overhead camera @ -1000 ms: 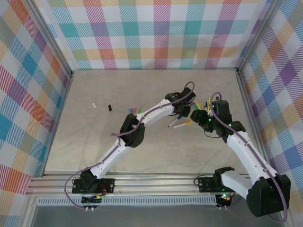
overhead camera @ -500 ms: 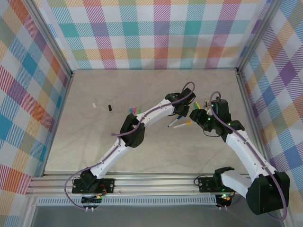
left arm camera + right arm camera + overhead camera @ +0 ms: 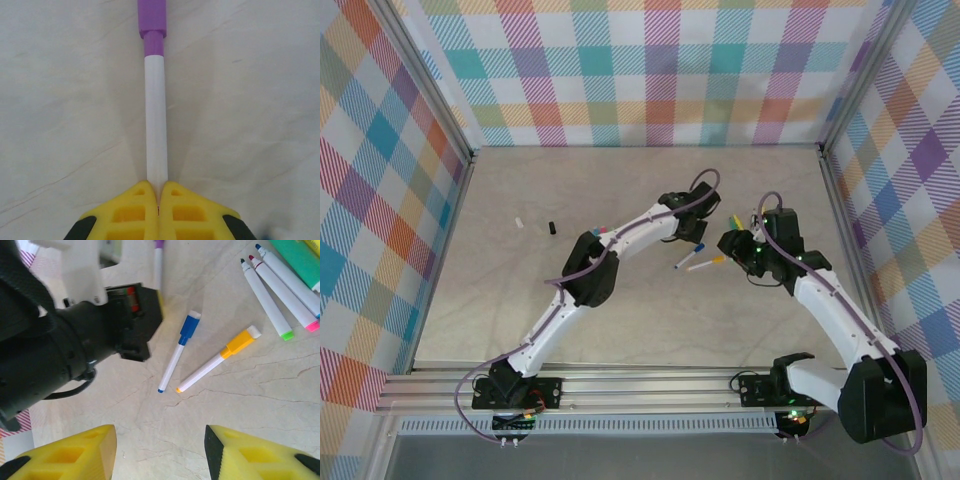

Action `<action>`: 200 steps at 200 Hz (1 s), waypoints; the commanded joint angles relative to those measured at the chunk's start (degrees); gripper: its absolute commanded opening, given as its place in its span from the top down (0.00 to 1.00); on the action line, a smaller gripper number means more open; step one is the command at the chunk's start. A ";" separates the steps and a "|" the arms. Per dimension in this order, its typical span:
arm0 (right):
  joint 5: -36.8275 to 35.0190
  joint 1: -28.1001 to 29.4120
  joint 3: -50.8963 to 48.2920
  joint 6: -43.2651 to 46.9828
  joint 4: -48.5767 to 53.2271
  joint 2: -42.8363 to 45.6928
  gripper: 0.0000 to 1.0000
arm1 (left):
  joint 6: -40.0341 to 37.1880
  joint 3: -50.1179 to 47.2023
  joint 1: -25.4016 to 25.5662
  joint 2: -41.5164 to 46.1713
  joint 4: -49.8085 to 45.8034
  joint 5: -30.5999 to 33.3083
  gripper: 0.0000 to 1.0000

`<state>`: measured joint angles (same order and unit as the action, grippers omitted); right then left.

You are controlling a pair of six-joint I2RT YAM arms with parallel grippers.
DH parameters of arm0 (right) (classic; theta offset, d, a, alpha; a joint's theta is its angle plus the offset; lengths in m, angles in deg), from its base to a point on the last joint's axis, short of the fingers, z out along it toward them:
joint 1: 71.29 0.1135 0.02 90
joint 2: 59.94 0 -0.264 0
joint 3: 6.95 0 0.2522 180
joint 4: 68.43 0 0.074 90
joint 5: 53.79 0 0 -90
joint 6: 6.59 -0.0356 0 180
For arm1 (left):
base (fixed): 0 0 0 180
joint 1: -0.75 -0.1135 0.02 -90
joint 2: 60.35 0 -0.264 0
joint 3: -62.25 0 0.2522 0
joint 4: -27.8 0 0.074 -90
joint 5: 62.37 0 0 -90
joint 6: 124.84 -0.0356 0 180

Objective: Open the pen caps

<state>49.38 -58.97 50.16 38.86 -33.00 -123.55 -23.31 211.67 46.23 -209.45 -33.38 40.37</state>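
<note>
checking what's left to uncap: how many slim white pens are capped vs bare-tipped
capped: 3, blue pen, orange pen, purple pen
bare-tipped: 3, green-ended pen, pink-ended pen, blue-tipped pen
total: 6

Bright, even, diffuse light fills all 3 views, and the pale table (image 3: 620, 190) looks matte and evenly lit. In the left wrist view the white pen (image 3: 156, 120) is sharp, with a faint soft shadow on both sides. In the right wrist view the near left arm (image 3: 55, 350) is blurred, while the blue-capped pen (image 3: 176, 355) is crisp with a thin shadow.
</note>
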 commanded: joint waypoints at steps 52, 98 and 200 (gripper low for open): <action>4.32 0.11 0.70 -2.01 -6.28 -7.14 0.51 | 2.09 -25.42 -2.67 14.77 -4.40 0.55 1.00; 3.99 3.12 3.09 -1.84 -6.91 -12.35 0.52 | 8.64 -36.39 -2.67 23.48 -3.44 -5.55 1.00; 2.01 8.32 8.34 -0.48 -5.32 -20.51 0.52 | 11.38 -32.80 -3.54 26.08 -10.52 -6.52 0.61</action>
<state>51.70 -51.06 57.31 37.72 -38.57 -144.25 -12.67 176.28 43.32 -186.61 -39.21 32.23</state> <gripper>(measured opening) 0.476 0.374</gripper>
